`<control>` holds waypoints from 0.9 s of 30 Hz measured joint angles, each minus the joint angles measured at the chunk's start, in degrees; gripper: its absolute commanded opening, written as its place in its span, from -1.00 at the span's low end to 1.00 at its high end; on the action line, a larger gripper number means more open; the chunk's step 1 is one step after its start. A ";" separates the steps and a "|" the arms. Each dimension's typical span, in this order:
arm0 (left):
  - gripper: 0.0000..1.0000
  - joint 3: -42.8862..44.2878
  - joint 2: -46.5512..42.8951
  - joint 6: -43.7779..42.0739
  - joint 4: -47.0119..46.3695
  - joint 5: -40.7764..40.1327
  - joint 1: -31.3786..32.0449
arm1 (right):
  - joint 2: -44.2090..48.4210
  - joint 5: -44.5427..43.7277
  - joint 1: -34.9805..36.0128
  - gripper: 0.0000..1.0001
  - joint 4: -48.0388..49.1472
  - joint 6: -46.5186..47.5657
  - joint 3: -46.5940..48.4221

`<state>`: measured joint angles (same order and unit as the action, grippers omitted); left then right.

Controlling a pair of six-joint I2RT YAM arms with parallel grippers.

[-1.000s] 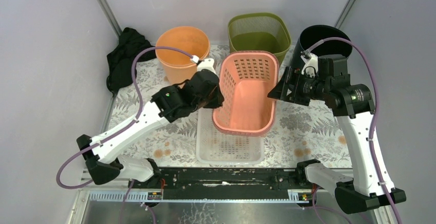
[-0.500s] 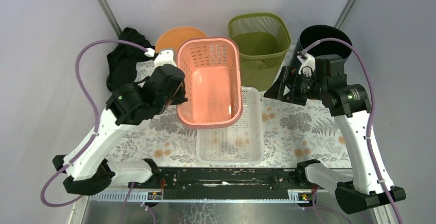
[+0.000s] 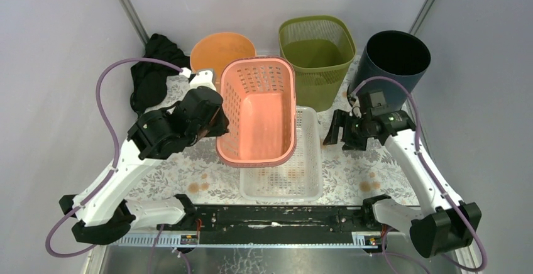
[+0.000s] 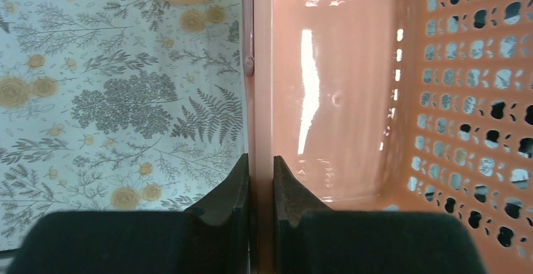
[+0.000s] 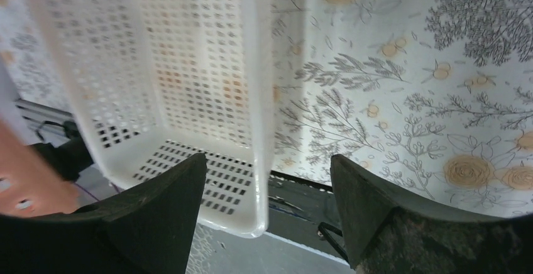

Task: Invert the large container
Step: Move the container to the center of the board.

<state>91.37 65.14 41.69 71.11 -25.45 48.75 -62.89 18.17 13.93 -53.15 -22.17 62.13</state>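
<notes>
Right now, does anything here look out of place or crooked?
Yes: the pink basket is not standing on the table; the left gripper pinches its rim and holds it in the air above the white basket. A black cloth also lies crumpled at the table's far left corner.

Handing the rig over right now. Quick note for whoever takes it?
Left gripper: shut on the pink basket's left rim, holding it open side up over the far part of the white basket.
Right gripper: open, jaws still above and to the right of the white basket's right rim, not gripping.
White basket: upright on the table, near centre.
Done: the pink basket is gripped and raised.
Left: neither basket is upside down yet, so the whole flip remains.
</notes>
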 measured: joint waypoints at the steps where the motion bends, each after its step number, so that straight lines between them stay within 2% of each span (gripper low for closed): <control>1: -1.00 0.11 -0.07 0.00 -0.22 0.26 0.00 | -0.46 -0.57 0.31 0.57 0.76 -0.04 -2.05; 10: -1.00 0.31 -2.36 0.00 -0.46 0.55 0.00 | -5.25 -1.16 5.49 0.49 12.70 -2.49 -11.56; 12: -1.00 0.33 -2.89 0.00 -0.39 0.37 0.00 | -6.93 -1.31 7.23 0.33 15.21 -3.23 -11.98; 16: -1.00 0.55 -3.34 0.00 -0.35 -0.17 0.00 | -10.05 -2.27 10.45 -0.15 19.80 -4.68 -12.20; 18: -1.00 0.61 -3.63 0.00 -0.28 -0.26 0.00 | -11.50 -2.71 11.98 -0.29 21.73 -5.73 -12.39; 27: -1.00 4.44 -4.66 -0.02 0.37 -0.15 0.00 | -20.17 -6.32 23.34 -0.45 27.36 -12.92 -9.62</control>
<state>95.81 60.49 41.67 71.48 -25.61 48.75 -83.07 11.86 37.28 -25.78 -35.09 52.51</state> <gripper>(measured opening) 0.166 0.305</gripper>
